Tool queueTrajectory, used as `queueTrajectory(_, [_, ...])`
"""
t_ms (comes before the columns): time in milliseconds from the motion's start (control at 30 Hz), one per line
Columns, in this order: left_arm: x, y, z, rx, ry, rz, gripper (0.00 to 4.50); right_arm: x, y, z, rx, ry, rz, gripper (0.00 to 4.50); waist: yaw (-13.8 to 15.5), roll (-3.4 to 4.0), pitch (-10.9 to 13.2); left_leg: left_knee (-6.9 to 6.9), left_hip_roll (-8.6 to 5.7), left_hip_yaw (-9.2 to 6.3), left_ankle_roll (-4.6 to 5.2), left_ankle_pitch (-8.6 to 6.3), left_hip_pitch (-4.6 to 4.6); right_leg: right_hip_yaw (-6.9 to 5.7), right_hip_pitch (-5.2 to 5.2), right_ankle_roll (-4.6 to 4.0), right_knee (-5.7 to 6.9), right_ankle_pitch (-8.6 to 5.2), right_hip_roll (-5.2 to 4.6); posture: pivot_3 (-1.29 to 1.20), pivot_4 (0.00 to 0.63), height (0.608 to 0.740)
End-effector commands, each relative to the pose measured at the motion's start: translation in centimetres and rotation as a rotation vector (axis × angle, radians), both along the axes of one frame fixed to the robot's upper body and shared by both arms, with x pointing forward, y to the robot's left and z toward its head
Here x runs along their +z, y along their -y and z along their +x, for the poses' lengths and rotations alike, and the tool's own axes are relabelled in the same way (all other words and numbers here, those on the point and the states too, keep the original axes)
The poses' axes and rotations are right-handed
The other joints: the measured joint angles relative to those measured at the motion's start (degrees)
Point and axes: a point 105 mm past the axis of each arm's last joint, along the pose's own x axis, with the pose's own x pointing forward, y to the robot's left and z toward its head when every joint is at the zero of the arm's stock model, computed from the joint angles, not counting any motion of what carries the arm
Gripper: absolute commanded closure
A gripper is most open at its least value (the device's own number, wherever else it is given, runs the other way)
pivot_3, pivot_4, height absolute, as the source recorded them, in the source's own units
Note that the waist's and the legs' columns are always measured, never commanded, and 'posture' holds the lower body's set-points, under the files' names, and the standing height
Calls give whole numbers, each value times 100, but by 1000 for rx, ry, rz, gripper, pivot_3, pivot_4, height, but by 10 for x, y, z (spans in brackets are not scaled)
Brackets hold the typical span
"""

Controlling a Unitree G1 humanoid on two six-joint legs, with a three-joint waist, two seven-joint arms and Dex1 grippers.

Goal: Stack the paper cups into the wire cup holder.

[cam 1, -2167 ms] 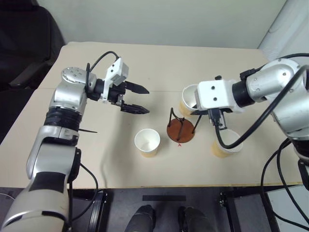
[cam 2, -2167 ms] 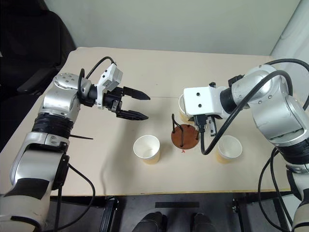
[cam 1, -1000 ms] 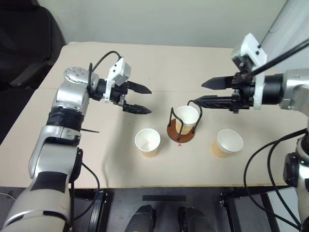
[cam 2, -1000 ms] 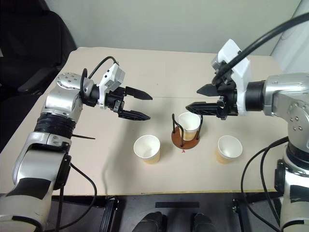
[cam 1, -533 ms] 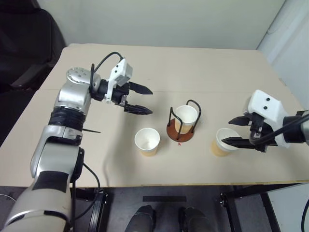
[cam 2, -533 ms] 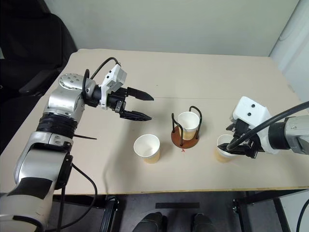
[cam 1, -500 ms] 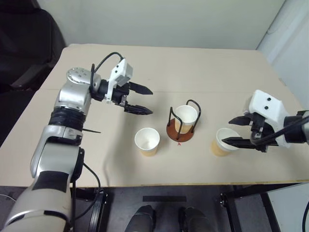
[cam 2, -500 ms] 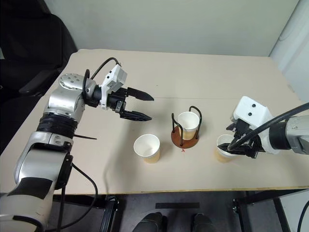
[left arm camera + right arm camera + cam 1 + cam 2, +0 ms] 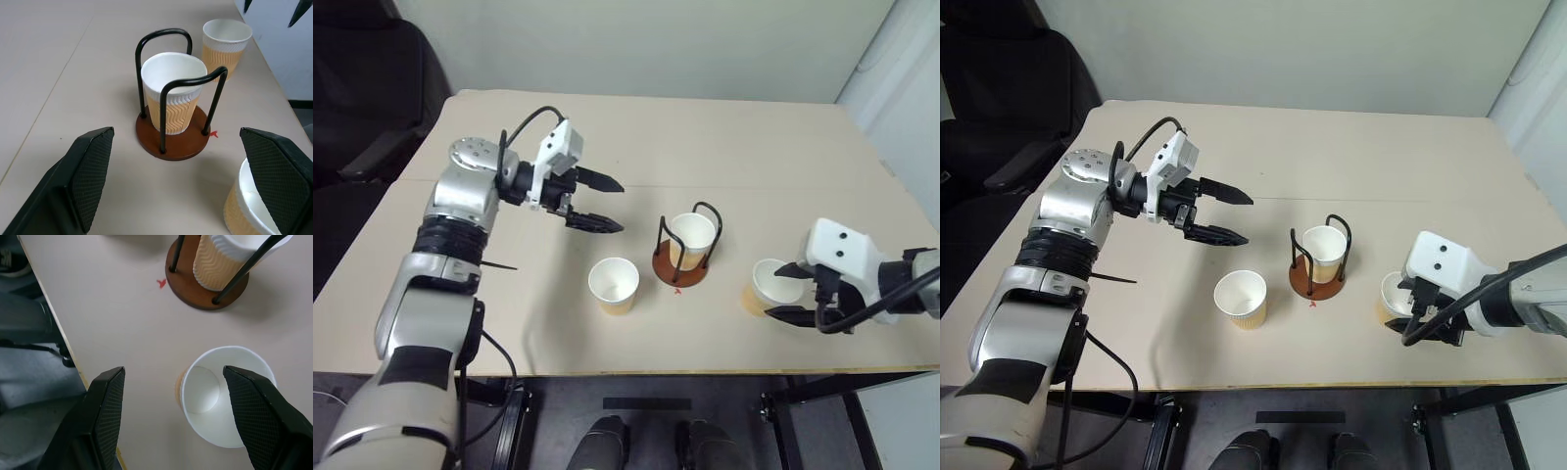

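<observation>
Right wrist view is showing the right gripper (image 9: 171, 421) hanging with fingers spread, one over the open mouth of one paper cup (image 9: 227, 401) and the other outside its rim, not touching it. Another cup (image 9: 693, 238) is standing upright inside the wire holder (image 9: 680, 264) mid-table (image 9: 724, 147), and a third cup (image 9: 613, 285) is sitting just beside the holder. Above the table, the left gripper (image 9: 607, 203) is hanging with its fingers spread, gripping nothing.
</observation>
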Motion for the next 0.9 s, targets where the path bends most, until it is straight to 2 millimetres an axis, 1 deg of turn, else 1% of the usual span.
queueTrajectory(33, [23, 4, -13, -77, 36, -25, 55, -2, 4, 8, -2, 40, -41, 1289, -3, 0, 0, 0, 0, 0, 0, 0, 0, 1, 0, 0, 0, 0, 0, 0, 150, 740])
queueTrajectory(167, [27, 3, -26, -119, -1, -12, 55, -8, 6, 16, 8, 40, -54, 1289, -8, 0, 0, -1, 2, 0, 0, 0, 0, 1, -1, 0, -1, 0, 0, 0, 150, 740])
queueTrajectory(333, [16, -8, -40, -142, -29, 103, 55, -13, 7, 23, 23, 39, -72, 1289, -22, 0, 0, -2, 2, -1, 0, 0, 3, 0, 1, 0, 1, 0, 0, 0, 150, 740])
queueTrajectory(433, [12, -12, -44, -151, -32, 146, 55, -14, 7, 25, 30, 40, -80, 1289, -10, 0, 0, -2, 1, -5, 0, 0, 2, -2, 2, 0, -2, 0, -1, 0, 150, 740])
queueTrajectory(600, [11, -12, -52, -185, -39, 162, 55, -18, 9, 26, 42, 27, -99, 1289, -12, 0, 0, -1, 1, -7, 1, 0, 1, -4, 6, 0, -5, 0, -1, 0, 150, 740])
queueTrajectory(800, [11, -12, -53, -194, -36, 159, 55, -27, 13, 26, 52, 3, -127, 1289, -22, 0, 0, -2, 2, -7, 1, -1, 2, -5, 7, 0, -4, 0, -1, 0, 150, 740])
queueTrajectory(900, [11, -11, -53, -195, -33, 157, 55, -31, 13, 27, 63, -7, -136, 1849, -22, 0, 0, -2, 2, -7, 1, -1, 2, -5, 7, 0, -4, 0, -1, 0, 150, 740])
